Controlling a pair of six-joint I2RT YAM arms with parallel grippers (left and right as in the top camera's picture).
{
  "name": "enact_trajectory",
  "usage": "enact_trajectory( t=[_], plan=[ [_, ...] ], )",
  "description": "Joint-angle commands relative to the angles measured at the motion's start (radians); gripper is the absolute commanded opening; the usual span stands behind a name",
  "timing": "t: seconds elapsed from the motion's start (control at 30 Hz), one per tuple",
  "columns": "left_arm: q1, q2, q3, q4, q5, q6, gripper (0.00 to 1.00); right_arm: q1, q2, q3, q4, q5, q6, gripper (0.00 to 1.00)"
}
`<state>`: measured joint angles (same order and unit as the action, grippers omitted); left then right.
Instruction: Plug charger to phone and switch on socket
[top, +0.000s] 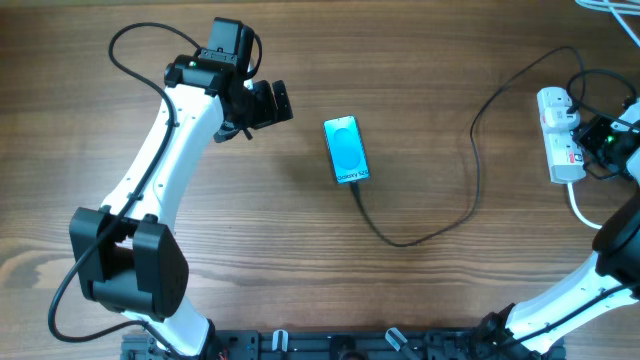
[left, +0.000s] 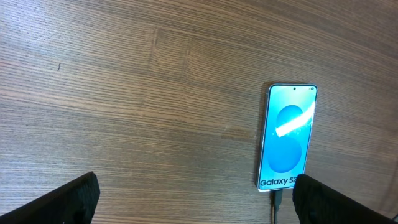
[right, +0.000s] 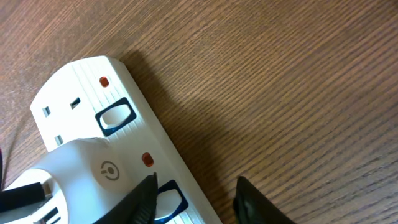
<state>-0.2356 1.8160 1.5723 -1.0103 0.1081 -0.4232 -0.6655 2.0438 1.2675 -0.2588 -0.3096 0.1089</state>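
The phone (top: 347, 150) lies flat, screen up, mid-bench (top: 420, 60). The charger (top: 475, 160) meets its lower edge and loops off across the wood toward the socket (top: 558, 135) at the far right. The left jaws hang wide apart just left of the phone, gripping nothing. The right jaws hover over the socket, partly apart and clamped on nothing. One fingertip (right: 146, 199) is at a rocker switch (right: 169, 200) below a red mark (right: 147, 159), though I can't tell if it presses. The other is past the strip's edge. A white adapter (right: 87, 180) crowds that switch from the side, and a thick white cord (top: 578, 207) trails from the socket's near end.
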Motion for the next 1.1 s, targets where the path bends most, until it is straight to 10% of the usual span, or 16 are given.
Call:
enact_trajectory(
  t=[0.0, 0.47, 0.63, 1.07],
  plan=[
    [0.002, 0.004, -0.002, 0.0, -0.013, 0.016, 1.0, 0.014, 0.029, -0.013, -0.048, 0.029, -0.029, 0.41],
    [0.002, 0.004, -0.002, 0.0, -0.013, 0.016, 1.0, 0.071, 0.029, -0.013, -0.13, 0.108, -0.103, 0.64],
    [0.002, 0.004, -0.002, 0.0, -0.013, 0.016, 1.0, 0.074, 0.029, -0.013, -0.165, 0.111, -0.105, 1.0],
    [0.002, 0.004, -0.002, 0.0, -0.013, 0.016, 1.0, 0.072, 0.0, 0.108, -0.341, 0.108, -0.079, 0.98]
  ],
)
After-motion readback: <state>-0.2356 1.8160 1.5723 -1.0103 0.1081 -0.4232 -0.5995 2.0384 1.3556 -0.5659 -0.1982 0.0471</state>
